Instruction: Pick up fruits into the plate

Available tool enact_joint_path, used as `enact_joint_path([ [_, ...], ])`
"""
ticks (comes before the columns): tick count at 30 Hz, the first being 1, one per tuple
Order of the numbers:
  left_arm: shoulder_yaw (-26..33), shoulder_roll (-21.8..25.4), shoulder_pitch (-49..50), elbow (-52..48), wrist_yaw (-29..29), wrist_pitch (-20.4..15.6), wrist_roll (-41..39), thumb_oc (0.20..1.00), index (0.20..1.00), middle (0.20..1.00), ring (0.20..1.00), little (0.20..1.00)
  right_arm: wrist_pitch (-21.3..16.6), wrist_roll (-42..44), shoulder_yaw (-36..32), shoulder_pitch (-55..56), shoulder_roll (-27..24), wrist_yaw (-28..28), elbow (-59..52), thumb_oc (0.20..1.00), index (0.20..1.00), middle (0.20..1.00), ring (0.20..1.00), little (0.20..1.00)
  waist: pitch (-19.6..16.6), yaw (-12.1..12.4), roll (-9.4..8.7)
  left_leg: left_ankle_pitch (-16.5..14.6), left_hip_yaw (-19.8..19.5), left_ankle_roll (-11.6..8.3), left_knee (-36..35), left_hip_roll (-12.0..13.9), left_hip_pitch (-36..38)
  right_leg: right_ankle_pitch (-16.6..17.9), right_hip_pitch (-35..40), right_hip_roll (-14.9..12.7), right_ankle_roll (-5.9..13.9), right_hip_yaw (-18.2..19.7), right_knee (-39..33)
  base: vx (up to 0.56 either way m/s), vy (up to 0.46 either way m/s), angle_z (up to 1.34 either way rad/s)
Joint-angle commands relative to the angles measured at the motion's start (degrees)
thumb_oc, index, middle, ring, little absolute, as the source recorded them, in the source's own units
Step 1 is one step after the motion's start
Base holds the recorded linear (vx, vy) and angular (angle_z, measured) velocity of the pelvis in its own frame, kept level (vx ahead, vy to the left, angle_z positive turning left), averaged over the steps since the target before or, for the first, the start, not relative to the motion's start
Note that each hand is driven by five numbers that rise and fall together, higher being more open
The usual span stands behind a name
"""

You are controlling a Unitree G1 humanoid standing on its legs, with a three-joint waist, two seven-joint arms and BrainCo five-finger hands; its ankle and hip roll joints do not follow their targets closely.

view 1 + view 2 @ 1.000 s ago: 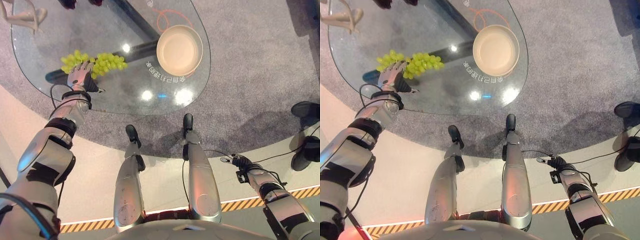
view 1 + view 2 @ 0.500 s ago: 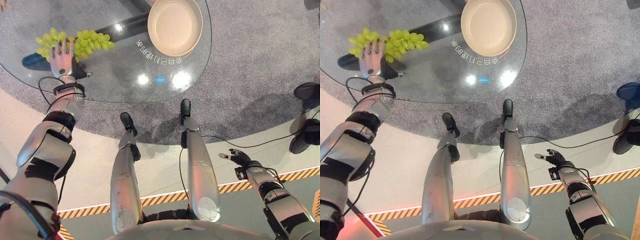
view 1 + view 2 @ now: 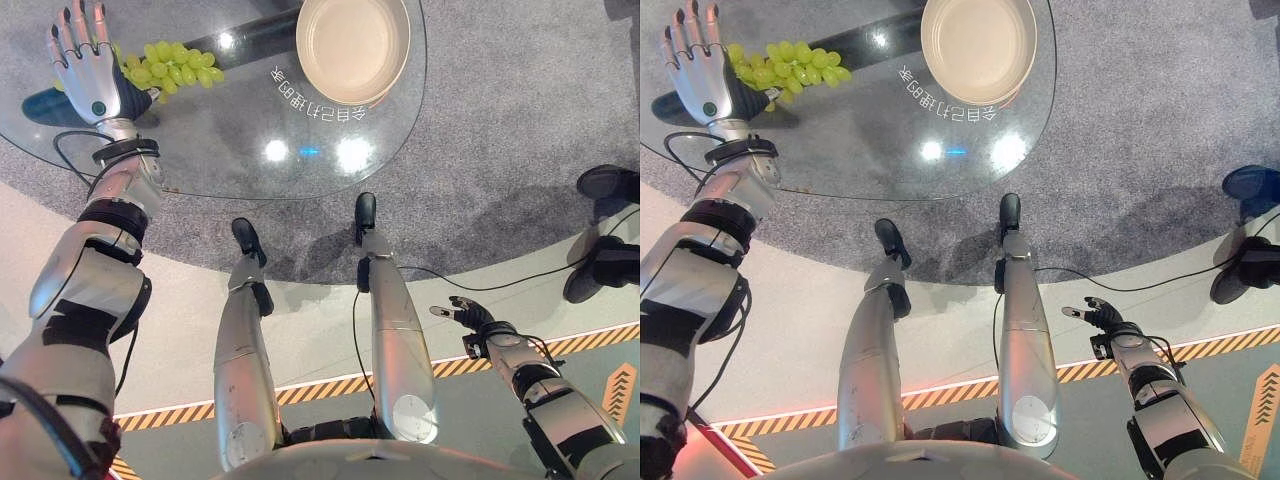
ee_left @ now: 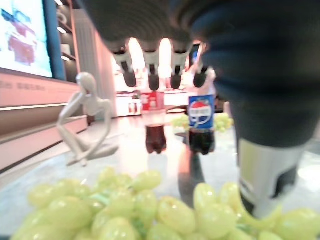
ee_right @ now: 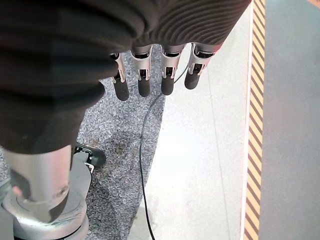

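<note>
Left hand (image 3: 88,62) fingers spread straight, raised above glass table (image 3: 230,150), holding nothing; green grapes (image 3: 172,66) lie on glass just beside and beyond it. Cream plate (image 3: 352,45) sits well apart toward table's far right, holding no fruit. Right hand (image 3: 466,314) hangs low at robot's side over floor, fingers loosely extended, holding nothing. Left wrist view adds white figurine (image 4: 86,120) and two dark drink bottles (image 4: 201,122) past grapes. Half second ago left hand hovered over grape bunch; now slightly higher, grapes unmoved.
</note>
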Motion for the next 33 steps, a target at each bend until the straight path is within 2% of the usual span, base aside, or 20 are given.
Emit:
enact_joint_path([
  [1,0.6,4.1,-2.5,2.7,-0.8,-0.1,5.4,1.000,1.000,1.000,1.000,1.000,-1.7,0.9,2.2,4.9,-0.4,-2.0,-2.6,1.000,1.000,1.000,1.000,1.000,-1.2,-0.4,-1.79,-7.5,-0.7,1.88,6.0,-5.8,-2.7,-4.0,-0.1,7.8,-3.43,0.6,1.6,0.00,0.000,0.00],
  [3,-1.4,4.1,-3.3,2.8,-3.3,-0.6,6.8,1.000,1.000,1.000,1.000,1.000,-2.8,-0.2,2.4,4.5,-0.9,-4.8,-3.8,1.000,1.000,1.000,1.000,1.000,-1.2,-0.7,-1.77,-7.7,-0.5,1.83,6.3,-5.8,-3.0,-3.7,-0.5,7.6,-3.34,0.6,1.5,0.00,0.000,0.00],
  [5,-3.1,3.9,-3.6,2.6,-4.4,-1.7,7.9,1.000,1.000,1.000,1.000,1.000,-1.9,-0.1,2.1,4.2,-1.4,-6.5,-5.4,1.000,1.000,1.000,1.000,1.000,-1.2,-1.1,-1.53,-7.9,-0.2,1.84,6.7,-5.8,-3.3,-3.5,-0.9,7.5,-3.20,0.8,1.7,0.02,0.047,-0.03],
  [11,-6.5,4.4,-4.6,1.4,-6.8,-3.6,9.6,1.000,1.000,1.000,1.000,1.000,-0.9,-0.9,1.6,4.1,-2.5,-7.1,-7.4,1.000,1.000,1.000,1.000,1.000,-1.2,-2.1,-0.94,-8.0,0.6,1.87,6.7,-5.7,-3.6,-3.1,-1.6,7.4,-3.08,1.2,1.3,0.01,0.043,-0.03],
  [13,-8.8,4.4,-5.7,1.2,-11.3,-5.6,10.0,1.000,1.000,1.000,1.000,1.000,-2.8,-0.8,1.2,4.0,-3.1,-8.7,-7.3,1.000,1.000,1.000,1.000,1.000,-1.2,-2.5,-0.65,-8.0,0.9,1.82,7.0,-5.6,-4.1,-3.0,-2.0,7.3,-2.96,1.4,1.5,0.00,0.036,-0.02],
  [17,-10.8,4.1,-6.7,1.2,-15.3,-7.3,7.0,1.000,1.000,1.000,1.000,1.000,-2.8,-0.8,0.9,3.8,-3.5,-8.6,-8.0,1.000,1.000,1.000,1.000,1.000,-1.2,-3.1,-0.53,-8.2,1.5,1.82,6.8,-5.5,-4.0,-2.7,-2.2,7.2,-2.73,1.6,1.1,-0.01,0.028,-0.04],
  [19,-12.7,3.7,-7.5,2.1,-17.8,-8.4,9.4,1.000,1.000,1.000,1.000,1.000,-2.1,-1.0,1.0,3.7,-3.7,-6.2,-8.7,1.000,1.000,1.000,1.000,1.000,-1.2,-3.7,-0.46,-8.0,2.0,1.79,6.5,-5.4,-3.9,-2.5,-2.4,7.3,-2.66,1.7,0.9,-0.01,0.029,-0.06],
  [25,-13.3,3.1,-8.3,4.0,-21.5,-6.6,6.1,1.000,1.000,1.000,1.000,1.000,-3.9,1.4,1.1,4.2,-4.2,-5.9,-8.1,1.000,1.000,1.000,1.000,1.000,-1.2,-4.4,-0.81,-7.9,2.5,1.88,6.4,-5.4,-4.4,-2.2,-3.0,7.5,-2.54,2.3,0.7,0.00,0.014,-0.04],
  [26,-13.4,2.8,-8.0,4.6,-22.4,-6.2,5.8,1.000,1.000,1.000,1.000,1.000,-3.9,1.5,1.1,4.7,-4.2,-5.8,-8.2,1.000,1.000,1.000,1.000,1.000,-1.2,-4.3,-0.82,-10.0,1.9,1.46,7.0,-5.2,-3.4,-4.1,-1.9,7.8,-2.19,2.4,1.3,0.00,0.000,0.00],
  [27,-13.3,3.0,-8.5,5.3,-24.6,-5.0,5.4,1.000,1.000,1.000,1.000,1.000,-4.0,1.9,0.7,4.5,-4.3,-5.9,-8.4,1.000,1.000,1.000,1.000,1.000,-1.2,-4.6,-1.22,-7.8,2.5,1.86,6.1,-5.4,-4.6,-1.9,-3.2,7.6,-2.45,2.6,0.2,0.00,0.000,0.00],
  [28,-13.2,3.0,-8.4,6.2,-25.2,-4.3,5.1,1.000,1.000,1.000,1.000,1.000,-4.2,2.2,0.6,4.7,-4.4,-6.1,-8.3,1.000,1.000,1.000,1.000,1.000,-1.2,-4.8,-1.46,-7.7,2.7,1.84,5.9,-5.3,-4.6,-1.7,-3.2,7.7,-2.43,2.8,-0.1,-0.09,-0.017,-0.02],
  [33,-11.0,4.0,-7.9,9.0,-21.0,0.3,5.8,1.000,1.000,1.000,1.000,1.000,-5.4,2.5,-0.6,6.6,-4.5,-5.5,-6.6,1.000,1.000,1.000,1.000,1.000,-1.2,-4.7,-2.73,-7.5,2.5,1.82,5.1,-5.1,-4.3,-1.0,-2.5,7.9,-2.17,2.5,-1.4,-0.03,-0.039,-0.05],
])
